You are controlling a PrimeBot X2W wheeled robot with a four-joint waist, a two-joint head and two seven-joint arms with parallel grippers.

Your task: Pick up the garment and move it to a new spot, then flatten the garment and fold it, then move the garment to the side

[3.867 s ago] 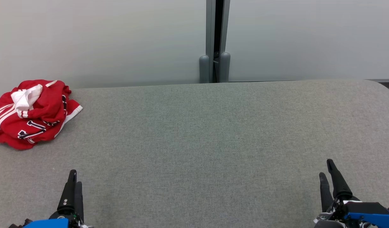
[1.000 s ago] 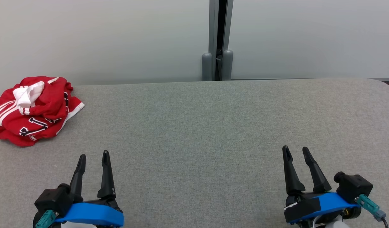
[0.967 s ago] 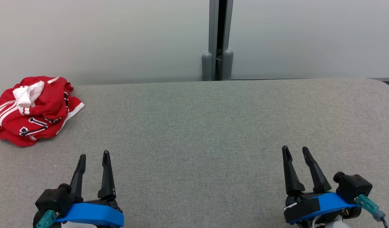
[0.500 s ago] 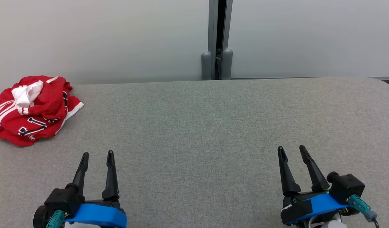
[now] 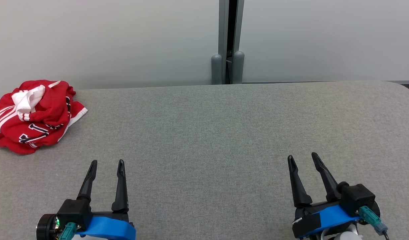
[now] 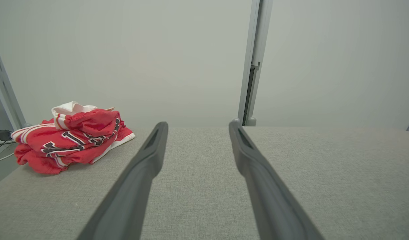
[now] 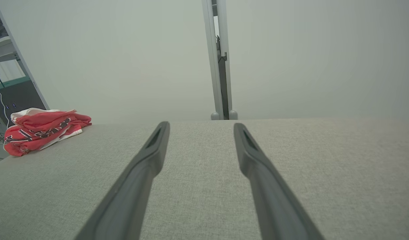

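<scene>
**Soft bundle ahead**

Nearest us, the left gripper (image 5: 107,162) and right gripper (image 5: 302,156) hover with fingers spread. Far left on the table (image 5: 204,133) lies the garment (image 5: 34,116), crumpled (light, limp, likely to drape); we would pinch its raised top fold.

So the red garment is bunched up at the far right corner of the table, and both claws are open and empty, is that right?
One thing is off: the red garment sits at the far left corner of the table, not the right, as the head view shows. The left claw and right claw are open and empty.
</scene>
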